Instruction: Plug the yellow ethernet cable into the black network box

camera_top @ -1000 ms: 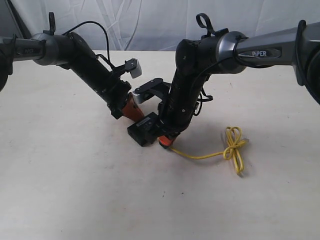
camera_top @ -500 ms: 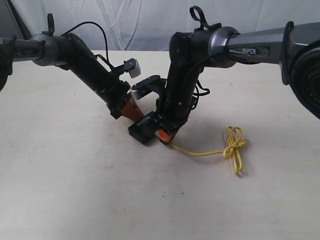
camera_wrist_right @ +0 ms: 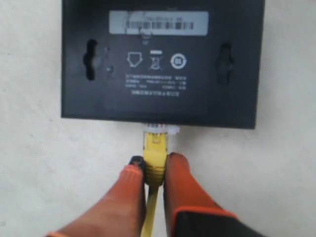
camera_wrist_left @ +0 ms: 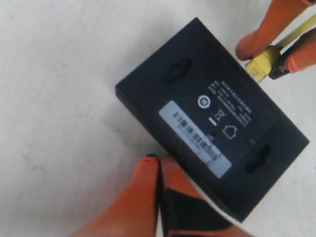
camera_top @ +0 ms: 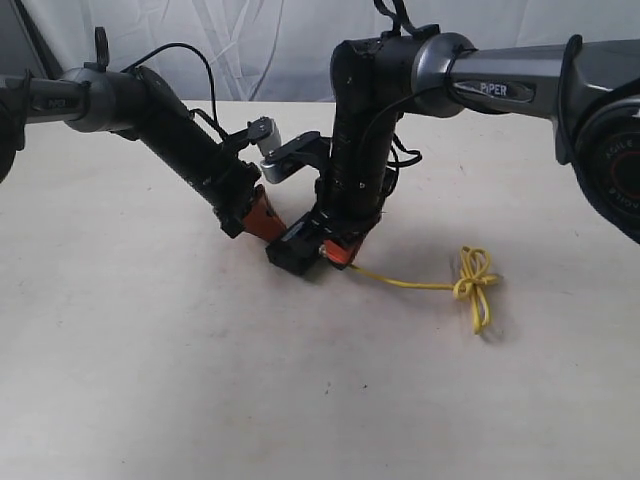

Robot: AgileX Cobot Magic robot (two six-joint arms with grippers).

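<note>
The black network box lies flat on the table, its barcode label facing up. My right gripper is shut on the yellow boot of the yellow ethernet cable. The cable's clear plug tip meets the box's near side face. How deep it sits I cannot tell. From there the cord trails right to a loose loop-knot. My left gripper is shut on nothing, with its orange tips against the box's opposite long edge. The plug also shows in the left wrist view.
The pale table spreads around the box. A white cloth backdrop hangs behind the table's far edge. Both dark arms lean in over the middle, the left and the right, with a small camera bracket between them.
The right gripper has carried the plug up against the box's side, dragging the cord and knot slightly along. The box has shifted a little to the right and back; the left gripper stayed in place.
</note>
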